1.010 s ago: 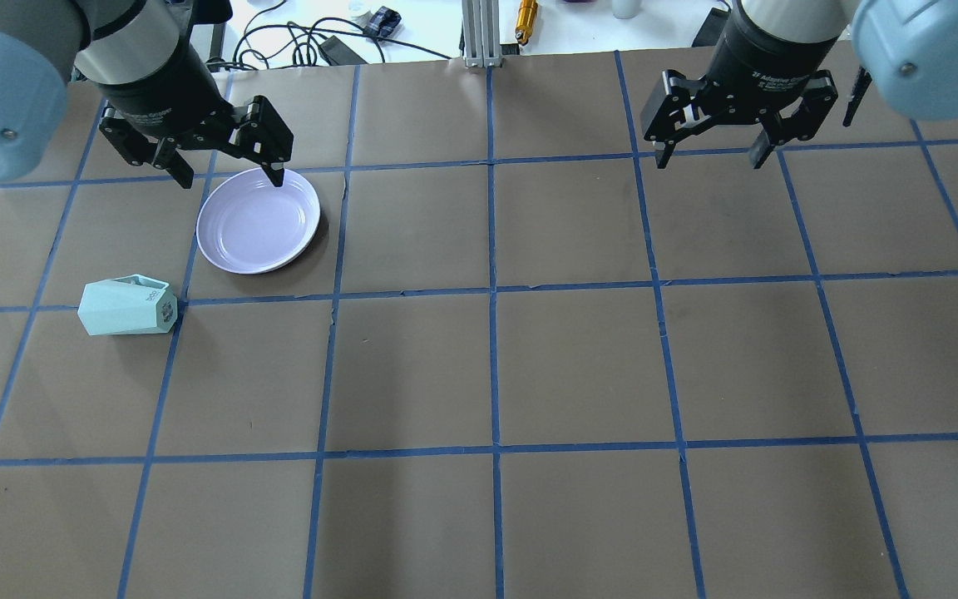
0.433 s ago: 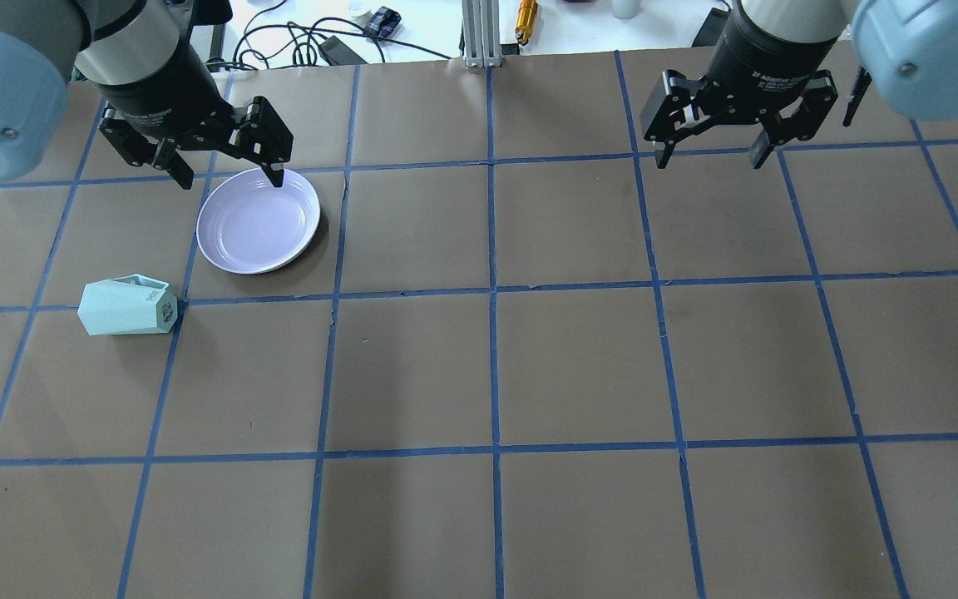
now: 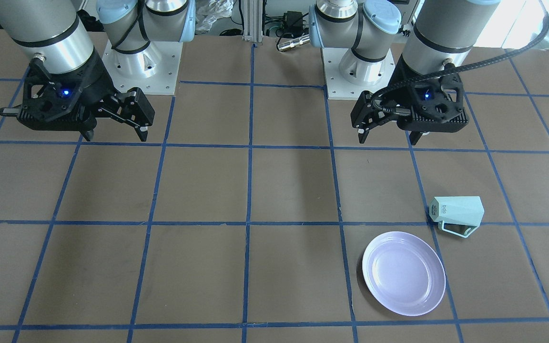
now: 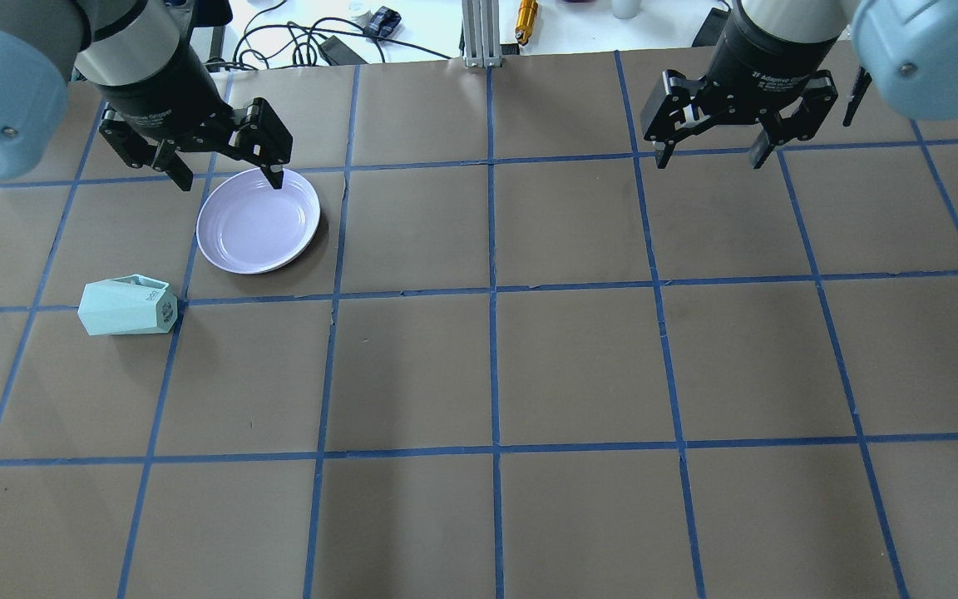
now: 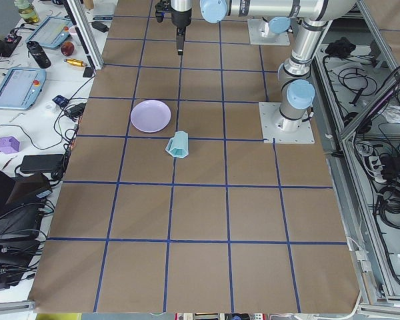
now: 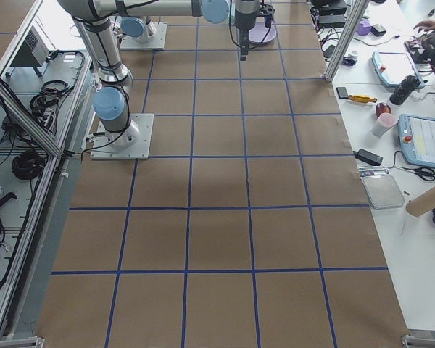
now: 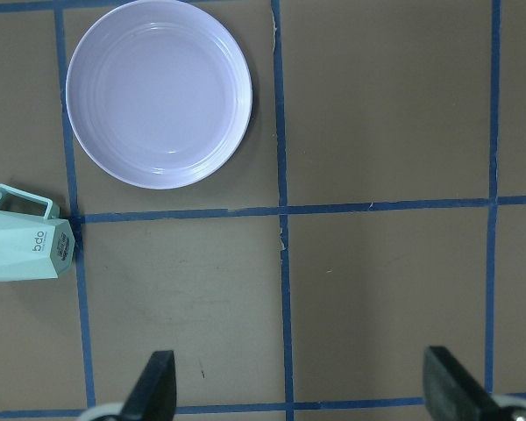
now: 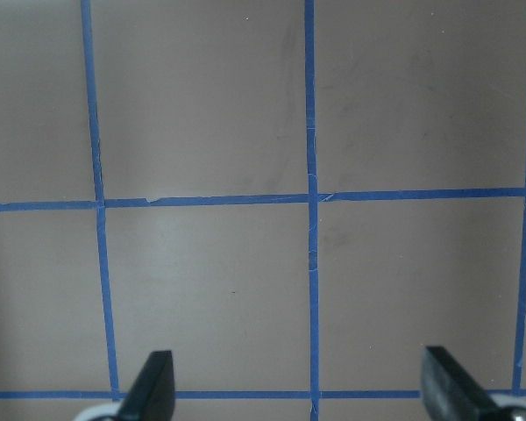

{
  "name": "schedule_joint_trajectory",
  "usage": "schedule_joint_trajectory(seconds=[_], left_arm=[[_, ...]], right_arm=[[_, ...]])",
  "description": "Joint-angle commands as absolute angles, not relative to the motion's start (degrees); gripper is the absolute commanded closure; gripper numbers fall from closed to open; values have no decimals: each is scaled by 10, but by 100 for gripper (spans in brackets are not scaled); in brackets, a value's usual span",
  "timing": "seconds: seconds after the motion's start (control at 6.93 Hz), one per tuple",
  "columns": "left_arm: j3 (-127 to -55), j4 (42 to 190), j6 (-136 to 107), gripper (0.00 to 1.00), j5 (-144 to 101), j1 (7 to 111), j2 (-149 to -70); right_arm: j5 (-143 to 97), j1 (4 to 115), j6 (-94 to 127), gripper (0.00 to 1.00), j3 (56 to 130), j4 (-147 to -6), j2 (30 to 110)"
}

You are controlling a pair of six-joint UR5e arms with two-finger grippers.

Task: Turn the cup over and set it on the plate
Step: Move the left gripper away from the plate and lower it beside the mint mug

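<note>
Brown paper-covered table (image 4: 579, 366) ruled into squares by blue tape (image 4: 491, 291), white bench (image 4: 421, 37) strewn with black cables (image 4: 279, 35) beyond the left gripper (image 4: 229, 180), aluminium post (image 4: 479, 33) to that gripper's right, tablet pendant (image 5: 17, 87) on a side bench, bright even light

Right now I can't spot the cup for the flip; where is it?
In the overhead view the cup lies on its side at left, down-left of the plate, not touching it.

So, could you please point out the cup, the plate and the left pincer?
cup (image 4: 125, 308), overhead view, on its faceted side wall.
plate (image 4: 256, 223), overhead view, on its bare middle.
left pincer (image 7: 298, 373), left wrist view, midway between its open fingertips.
</note>
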State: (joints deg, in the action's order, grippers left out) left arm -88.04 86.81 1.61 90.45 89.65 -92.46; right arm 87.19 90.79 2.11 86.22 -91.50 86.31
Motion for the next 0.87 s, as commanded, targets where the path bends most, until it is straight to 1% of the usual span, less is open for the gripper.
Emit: schedule_joint_trajectory(seconds=[0.0,0.43,0.72], left_arm=[[-878,881,24,0,903,861,-925],[-890,901,189,0,896,722,-956],[-890,901,295,0,894,656,-988]], right_arm=[[872,908,21,0,862,-915,863],[872,908,21,0,862,-915,863],[872,908,21,0,862,-915,863]])
